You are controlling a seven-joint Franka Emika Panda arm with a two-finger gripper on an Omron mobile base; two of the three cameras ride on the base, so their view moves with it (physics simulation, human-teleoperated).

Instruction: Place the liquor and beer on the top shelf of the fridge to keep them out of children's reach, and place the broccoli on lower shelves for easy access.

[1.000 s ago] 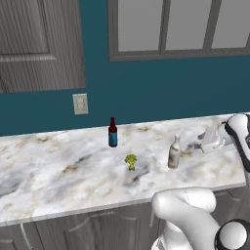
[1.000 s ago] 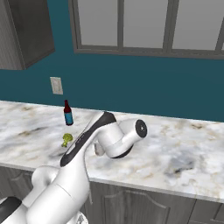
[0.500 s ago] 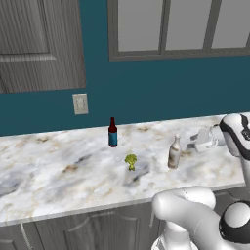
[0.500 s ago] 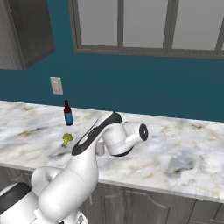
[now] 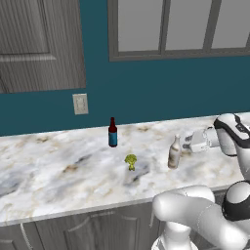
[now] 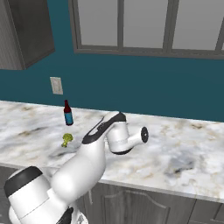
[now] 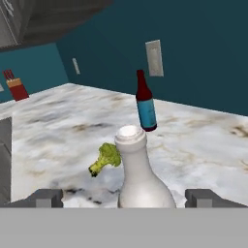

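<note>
The liquor (image 5: 174, 153), a pale long-necked bottle, stands upright on the marble counter (image 5: 49, 176). My gripper (image 5: 188, 143) is just to its right at neck height and open. In the hand view the liquor (image 7: 138, 169) rises close between my two fingertips (image 7: 46, 197), with a gap on each side. The beer (image 5: 113, 132) (image 6: 68, 113) (image 7: 146, 104), dark with a blue label, stands further back near the wall. The small yellow-green broccoli (image 5: 130, 161) (image 6: 66, 139) (image 7: 105, 159) lies between the two bottles. The fridge and its shelves are out of view.
A wall outlet (image 5: 80, 103) sits behind the beer, and a window (image 5: 176, 27) is above the counter. A dark cabinet (image 5: 39, 44) hangs at upper left. A red object (image 7: 14, 87) stands far off along the counter. The counter's front edge (image 5: 73, 210) runs below the broccoli.
My hand has moved left along the counter, closing in on the liquor bottle. The jaws stayed wide open. The bottles and the broccoli have not moved.
</note>
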